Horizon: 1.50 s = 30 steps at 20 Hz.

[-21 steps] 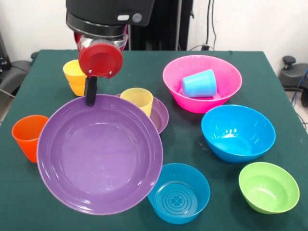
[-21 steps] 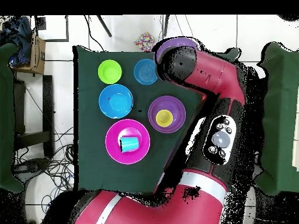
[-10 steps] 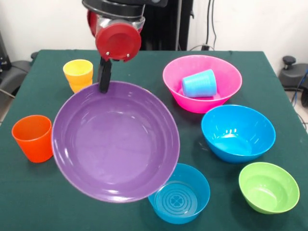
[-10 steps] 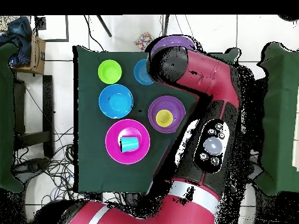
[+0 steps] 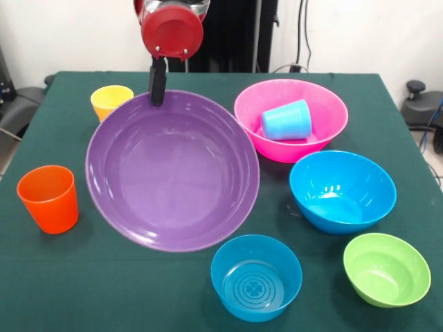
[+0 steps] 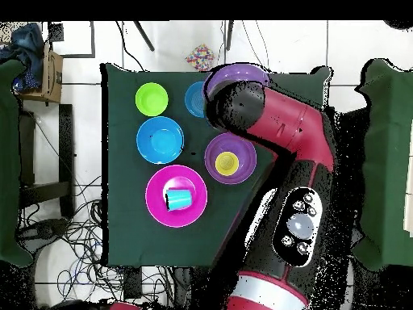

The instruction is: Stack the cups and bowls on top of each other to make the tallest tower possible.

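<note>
My gripper (image 5: 158,95) is shut on the far rim of a wide purple bowl (image 5: 173,169), holding it off the table and tilted toward the camera. In the overhead view this bowl (image 6: 239,73) shows at the arm's end, beside the small blue bowl (image 6: 196,98). A second purple bowl (image 6: 211,153) holds a yellow cup (image 6: 227,164); the front view hides both. An orange cup (image 5: 48,198) stands at the left and an amber cup (image 5: 111,102) behind. The pink bowl (image 5: 291,142) holds a light blue cup (image 5: 286,120) on its side.
A big blue bowl (image 5: 342,190), a small blue bowl (image 5: 256,277) and a small green bowl (image 5: 386,268) sit on the green table (image 5: 387,117) at the right and front. The red arm (image 6: 282,137) covers the table's right side in the overhead view.
The gripper has carried the purple bowl up, back and to the right in the front view. The bowl now hides the second purple bowl and its yellow cup.
</note>
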Available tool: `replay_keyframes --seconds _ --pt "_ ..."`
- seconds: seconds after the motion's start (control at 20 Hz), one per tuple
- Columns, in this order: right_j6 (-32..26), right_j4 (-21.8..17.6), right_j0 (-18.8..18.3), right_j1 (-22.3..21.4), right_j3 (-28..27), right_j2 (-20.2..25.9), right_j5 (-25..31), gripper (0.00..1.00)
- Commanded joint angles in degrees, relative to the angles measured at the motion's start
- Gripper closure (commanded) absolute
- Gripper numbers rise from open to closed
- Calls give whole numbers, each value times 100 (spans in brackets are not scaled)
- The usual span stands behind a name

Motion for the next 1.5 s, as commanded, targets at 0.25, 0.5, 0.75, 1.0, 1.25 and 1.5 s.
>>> replay_keyframes --seconds 0.25,0.5,0.75,1.0,1.25,1.5 --pt "84 153 -99 -608 1737 1014 -1410 100" --pt "48 152 -223 -814 2123 1228 -1825 100" --pt "26 129 -391 -1047 2518 1482 -2209 100" --pt "35 84 -643 -1297 2995 1891 -2734 100" --pt "178 39 -798 -1545 3412 2200 -3146 100" --pt "184 1 -1836 -2043 4264 3720 -3929 100"
